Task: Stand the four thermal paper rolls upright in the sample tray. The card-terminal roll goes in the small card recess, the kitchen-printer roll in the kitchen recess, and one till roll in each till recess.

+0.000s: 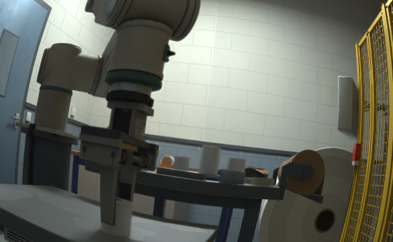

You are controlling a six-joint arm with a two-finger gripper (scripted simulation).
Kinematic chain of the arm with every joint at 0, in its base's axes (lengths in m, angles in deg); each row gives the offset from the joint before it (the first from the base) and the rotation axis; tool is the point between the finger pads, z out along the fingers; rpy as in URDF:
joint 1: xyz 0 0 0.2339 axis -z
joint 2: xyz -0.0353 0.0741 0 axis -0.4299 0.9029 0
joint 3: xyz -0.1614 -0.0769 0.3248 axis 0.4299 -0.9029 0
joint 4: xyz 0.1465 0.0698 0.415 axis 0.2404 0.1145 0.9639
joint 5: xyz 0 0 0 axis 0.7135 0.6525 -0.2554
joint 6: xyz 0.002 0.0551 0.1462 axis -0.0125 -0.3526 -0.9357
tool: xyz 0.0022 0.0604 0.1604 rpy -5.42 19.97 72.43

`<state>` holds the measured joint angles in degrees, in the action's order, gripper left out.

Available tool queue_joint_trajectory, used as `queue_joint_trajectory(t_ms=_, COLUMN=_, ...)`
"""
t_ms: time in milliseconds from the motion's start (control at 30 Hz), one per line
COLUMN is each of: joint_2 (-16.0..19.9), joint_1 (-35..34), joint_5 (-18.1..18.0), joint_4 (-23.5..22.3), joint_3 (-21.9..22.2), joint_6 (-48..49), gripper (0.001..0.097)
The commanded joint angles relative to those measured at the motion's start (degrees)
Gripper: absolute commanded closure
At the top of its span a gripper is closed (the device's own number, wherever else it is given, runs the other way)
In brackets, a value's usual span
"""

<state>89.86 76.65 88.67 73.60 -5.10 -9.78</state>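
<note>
On the near grey table at lower left a white paper roll (pixel 118 217) stands upright close to the table's right edge. My gripper (pixel 115 210) is lowered straight over it, open, with its fingers reaching down around the roll and holding nothing. On the farther table behind, the flat grey sample tray (pixel 182 173) lies with a short white roll (pixel 181 163) standing at its left and a tall white roll (pixel 210 159) standing at its right. Another short roll (pixel 236 164) stands further right behind a low grey cylinder (pixel 232 176). Which recess each occupies I cannot tell.
The near table's right edge (pixel 213 232) lies just right of the roll under the gripper. A large paper reel on a holder (pixel 312 195) stands to the right, beside a yellow mesh fence (pixel 381 134). The arm's base column (pixel 51 134) rises at left, before a blue door.
</note>
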Motion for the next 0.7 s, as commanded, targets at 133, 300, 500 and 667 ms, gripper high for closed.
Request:
queue_joint_trajectory(t_ms=133, joint_2=-0.06, joint_1=0.0, joint_5=-0.03, joint_4=0.0, joint_3=0.06, joint_6=0.0, gripper=0.0321)
queue_joint_trajectory(t_ms=300, joint_2=-0.04, joint_1=0.0, joint_5=-0.04, joint_4=0.0, joint_3=0.06, joint_6=0.0, gripper=0.0321)
queue_joint_trajectory(t_ms=500, joint_2=-0.03, joint_1=0.0, joint_5=-0.04, joint_4=0.0, joint_3=0.05, joint_6=0.0, gripper=0.0386)
queue_joint_trajectory(t_ms=667, joint_2=-0.03, joint_1=0.0, joint_5=-0.04, joint_4=0.0, joint_3=0.05, joint_6=0.0, gripper=0.0486)
